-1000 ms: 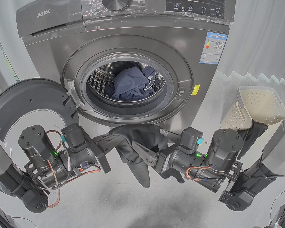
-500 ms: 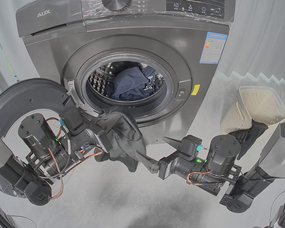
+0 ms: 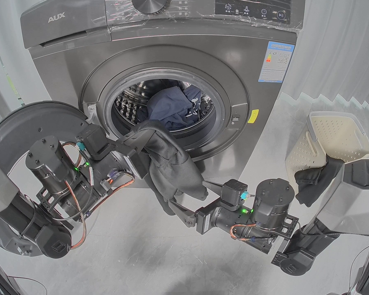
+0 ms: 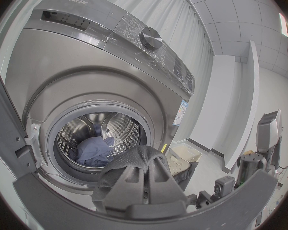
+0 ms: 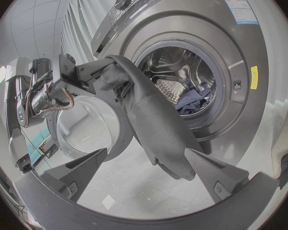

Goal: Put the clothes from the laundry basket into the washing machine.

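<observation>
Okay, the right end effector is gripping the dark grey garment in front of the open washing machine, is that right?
Not quite: it is the left end effector that is gripping the dark grey garment in front of the open washing machine. The head view shows this. The right end effector is open, lower down by the hanging cloth.

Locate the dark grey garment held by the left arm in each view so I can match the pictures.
Head view: dark grey garment hangs from the left gripper, centre, across the drum opening's lower rim.
Left wrist view: draped over the shut jaws, before the drum opening.
Right wrist view: hanging beside the drum opening, lower end between the open jaws.
Shared landmark: navy clothes inside the drum.
</observation>
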Motion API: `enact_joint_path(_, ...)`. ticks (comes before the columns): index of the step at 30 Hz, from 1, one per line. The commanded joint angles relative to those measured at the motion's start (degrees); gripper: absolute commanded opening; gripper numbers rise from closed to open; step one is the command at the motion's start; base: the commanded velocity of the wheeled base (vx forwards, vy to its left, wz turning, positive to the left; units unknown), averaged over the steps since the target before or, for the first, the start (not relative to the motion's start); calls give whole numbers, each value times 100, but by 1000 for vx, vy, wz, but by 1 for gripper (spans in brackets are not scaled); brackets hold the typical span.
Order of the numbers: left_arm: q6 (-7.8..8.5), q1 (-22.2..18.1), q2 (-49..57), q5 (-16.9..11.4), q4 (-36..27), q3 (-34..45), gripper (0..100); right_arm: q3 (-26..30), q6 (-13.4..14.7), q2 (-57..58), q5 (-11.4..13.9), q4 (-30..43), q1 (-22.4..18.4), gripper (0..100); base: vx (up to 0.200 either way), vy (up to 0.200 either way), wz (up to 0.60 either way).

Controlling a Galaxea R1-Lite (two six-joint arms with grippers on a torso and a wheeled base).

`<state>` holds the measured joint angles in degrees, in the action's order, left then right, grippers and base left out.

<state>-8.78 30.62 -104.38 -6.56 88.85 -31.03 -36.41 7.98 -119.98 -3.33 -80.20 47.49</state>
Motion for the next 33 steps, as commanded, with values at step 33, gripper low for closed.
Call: enact_joint_path(33,-89,-21,-83,93,1,-167,0,-762,-227,-702,34,5,-759,100,0,0,0)
